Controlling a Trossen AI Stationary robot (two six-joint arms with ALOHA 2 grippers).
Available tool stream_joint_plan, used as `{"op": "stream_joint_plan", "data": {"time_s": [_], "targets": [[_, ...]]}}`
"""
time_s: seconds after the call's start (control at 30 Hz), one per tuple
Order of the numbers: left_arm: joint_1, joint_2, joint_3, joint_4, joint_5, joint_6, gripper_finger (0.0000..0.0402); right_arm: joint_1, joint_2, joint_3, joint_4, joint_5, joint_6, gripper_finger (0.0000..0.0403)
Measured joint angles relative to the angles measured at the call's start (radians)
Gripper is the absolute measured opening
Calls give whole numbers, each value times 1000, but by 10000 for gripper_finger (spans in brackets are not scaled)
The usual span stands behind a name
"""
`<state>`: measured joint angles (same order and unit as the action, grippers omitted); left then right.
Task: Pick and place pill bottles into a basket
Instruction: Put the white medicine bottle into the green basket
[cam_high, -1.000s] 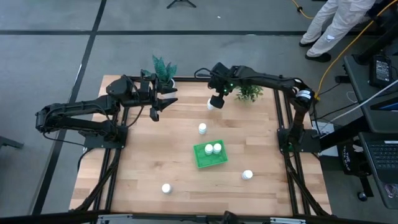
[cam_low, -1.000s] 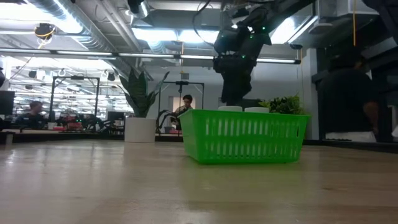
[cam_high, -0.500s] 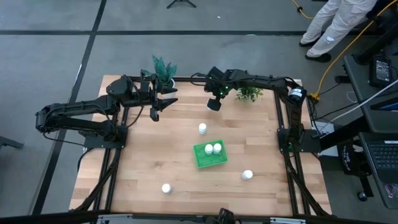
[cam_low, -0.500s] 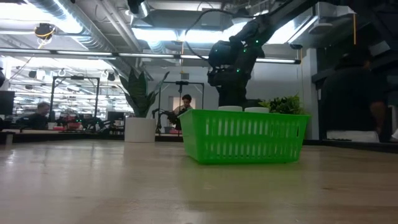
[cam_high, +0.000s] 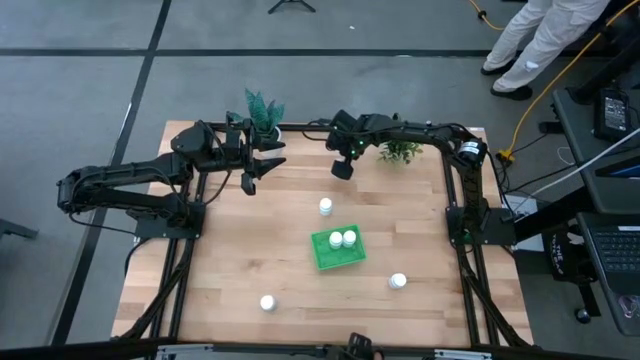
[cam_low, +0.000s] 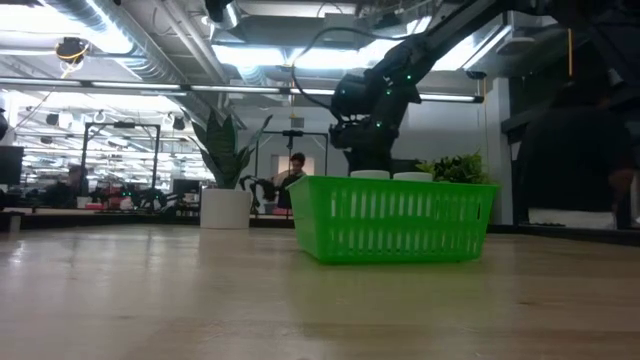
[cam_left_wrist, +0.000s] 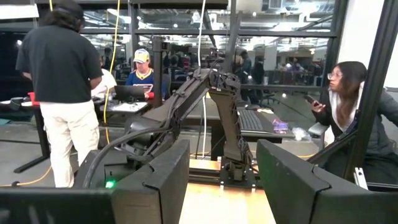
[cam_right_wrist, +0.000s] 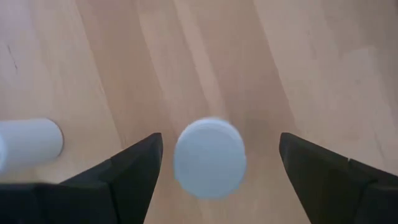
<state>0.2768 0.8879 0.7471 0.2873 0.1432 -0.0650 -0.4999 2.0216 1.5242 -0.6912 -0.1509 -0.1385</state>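
Observation:
My right gripper (cam_high: 343, 167) hangs open over the far middle of the table, fingers pointing down. In the right wrist view its fingers stand on either side of an upright white pill bottle (cam_right_wrist: 209, 158) without touching it (cam_right_wrist: 221, 142). The gripper hides that bottle in the high view. The green basket (cam_high: 338, 250) stands on the table with two bottles (cam_high: 342, 239) in it. Three more bottles stand on the wood, one beyond the basket (cam_high: 325, 205), one near right (cam_high: 398, 281) and one near left (cam_high: 267, 302). My left gripper (cam_high: 252, 170) waits open at the far left.
A potted plant in a white pot (cam_high: 263, 115) stands at the far edge near my left gripper. A second green plant (cam_high: 400, 150) stands just right of my right gripper. Another bottle (cam_right_wrist: 28, 144) shows at the side of the right wrist view. People stand beyond the table.
My right gripper has gone a little toward the table's left and near edges. It now stands over the bottle that showed beside it a second ago, and it hides that bottle in the high view. Nothing else has moved.

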Motion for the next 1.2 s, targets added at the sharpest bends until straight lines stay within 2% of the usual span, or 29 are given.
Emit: {"op": "stream_joint_plan", "data": {"time_s": [0.73, 0.93, 1.2], "targets": [[0, 0, 0, 0, 0, 0, 180, -2, 0, -1, -19, 1, 2, 320], [0, 0, 0, 0, 0, 0, 180, -2, 0, -1, -18, 2, 2, 279], [0, 0, 0, 0, 0, 0, 180, -2, 0, -1, -18, 0, 2, 192]]}}
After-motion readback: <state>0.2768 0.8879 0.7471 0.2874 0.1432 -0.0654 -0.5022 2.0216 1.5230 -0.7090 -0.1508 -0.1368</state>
